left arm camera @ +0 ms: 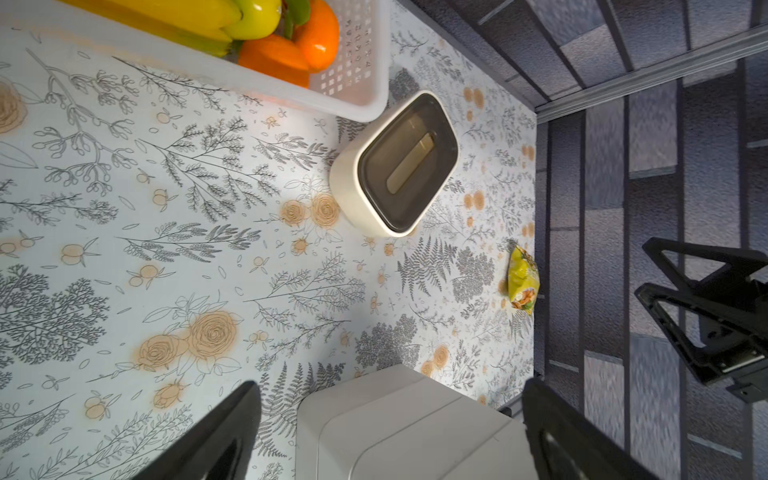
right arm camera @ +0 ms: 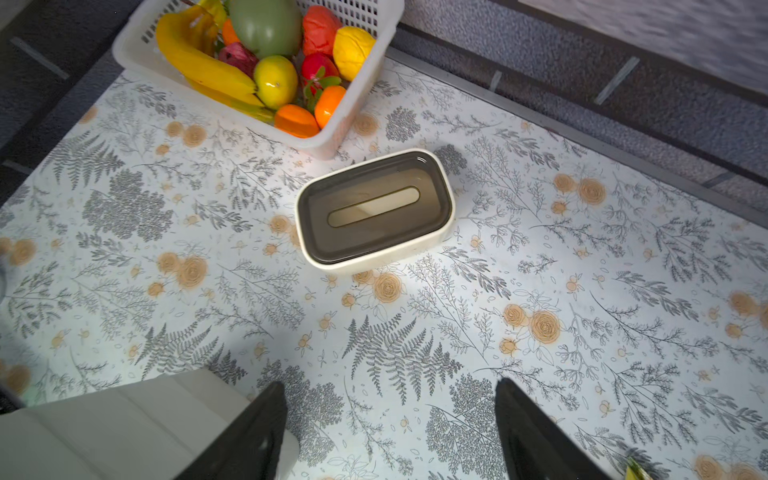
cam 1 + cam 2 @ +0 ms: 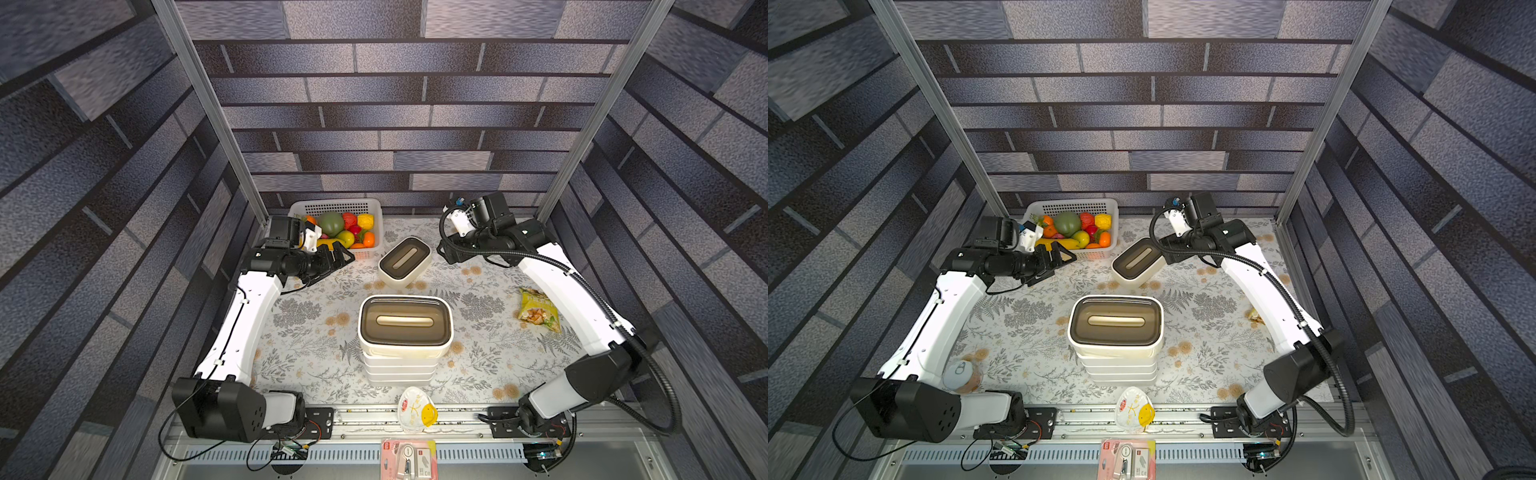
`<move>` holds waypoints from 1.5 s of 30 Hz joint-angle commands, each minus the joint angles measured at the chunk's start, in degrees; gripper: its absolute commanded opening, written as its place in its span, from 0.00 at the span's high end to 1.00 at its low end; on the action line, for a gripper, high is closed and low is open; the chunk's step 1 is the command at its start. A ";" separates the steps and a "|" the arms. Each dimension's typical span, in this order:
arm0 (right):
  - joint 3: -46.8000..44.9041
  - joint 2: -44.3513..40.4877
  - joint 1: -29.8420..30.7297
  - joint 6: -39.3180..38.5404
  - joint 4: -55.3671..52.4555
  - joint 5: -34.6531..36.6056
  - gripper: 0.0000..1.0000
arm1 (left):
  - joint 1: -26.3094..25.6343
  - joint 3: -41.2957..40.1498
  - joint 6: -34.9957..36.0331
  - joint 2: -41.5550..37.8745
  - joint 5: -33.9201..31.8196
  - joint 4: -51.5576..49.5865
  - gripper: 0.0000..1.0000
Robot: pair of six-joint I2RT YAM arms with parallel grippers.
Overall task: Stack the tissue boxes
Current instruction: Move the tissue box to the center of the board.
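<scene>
A stack of tissue boxes (image 3: 402, 345) stands mid-table in both top views: several white boxes under a cream one with a dark-brown slotted lid (image 3: 1116, 322). A second cream tissue box with a brown lid (image 3: 405, 259) sits alone on the cloth farther back, also in the right wrist view (image 2: 374, 210) and the left wrist view (image 1: 397, 164). My left gripper (image 3: 343, 254) hangs open by the fruit basket, nothing between its fingers (image 1: 232, 424). Just right of the lone box, my right gripper (image 3: 1168, 249) is open over bare cloth, its fingers (image 2: 523, 419) apart.
A white perforated basket (image 3: 374, 205) of fruit stands at the back left. A yellow snack bag (image 3: 538, 309) lies under the right arm. A white and yellow mask (image 3: 415, 409) and a pink packet (image 3: 409, 459) sit at the front edge. A small round jar (image 3: 961, 376) rests by the left arm.
</scene>
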 commanded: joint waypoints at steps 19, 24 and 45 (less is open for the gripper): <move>13.47 32.83 -2.69 19.98 9.78 1.39 0.30 | -1.13 -4.61 -2.31 6.40 -9.68 8.70 0.00; 11.66 32.62 -2.32 33.38 10.70 4.12 0.33 | -1.09 -6.38 -2.57 5.62 -9.21 9.71 0.00; 17.70 37.75 2.15 49.79 3.93 9.42 0.31 | 0.07 -11.71 -1.85 1.95 -7.05 11.31 0.00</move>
